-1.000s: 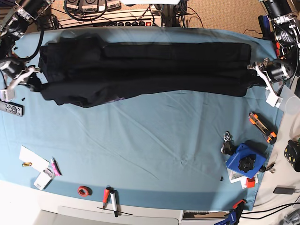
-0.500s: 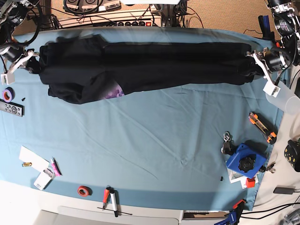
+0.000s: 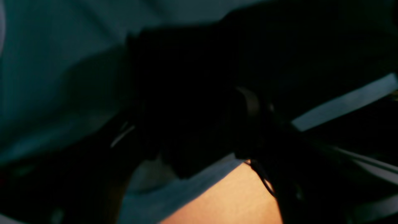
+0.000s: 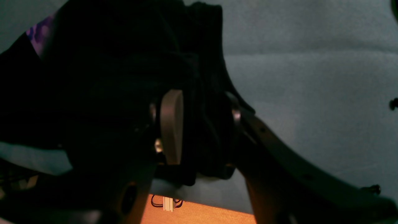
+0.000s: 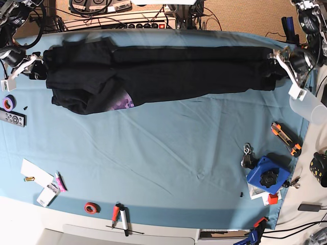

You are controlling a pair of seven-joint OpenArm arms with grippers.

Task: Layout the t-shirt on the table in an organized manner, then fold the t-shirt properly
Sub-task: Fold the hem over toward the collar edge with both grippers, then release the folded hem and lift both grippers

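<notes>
Along the table's (image 5: pixel 168 168) far edge the t-shirt (image 5: pixel 163 76) is stretched lengthwise, one end between each gripper's parted jaws: left gripper (image 5: pixel 278 64), right gripper (image 5: pixel 37 65).

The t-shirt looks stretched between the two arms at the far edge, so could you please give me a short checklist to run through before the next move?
1. t-shirt lies as a long band across the far side of the table: ok.
2. Shirt flat and organized: not ok; it is bunched toward the right gripper, with a purple print peeking from underneath.
3. Right gripper's hold: its fingers stand apart with black cloth between them; whether they pinch it, cannot tell.
4. left gripper hold: cannot tell; its wrist view is dark and blurred.
5. Open cloth area in front of the shirt for spreading: ok; tools lie only along the borders.
</notes>
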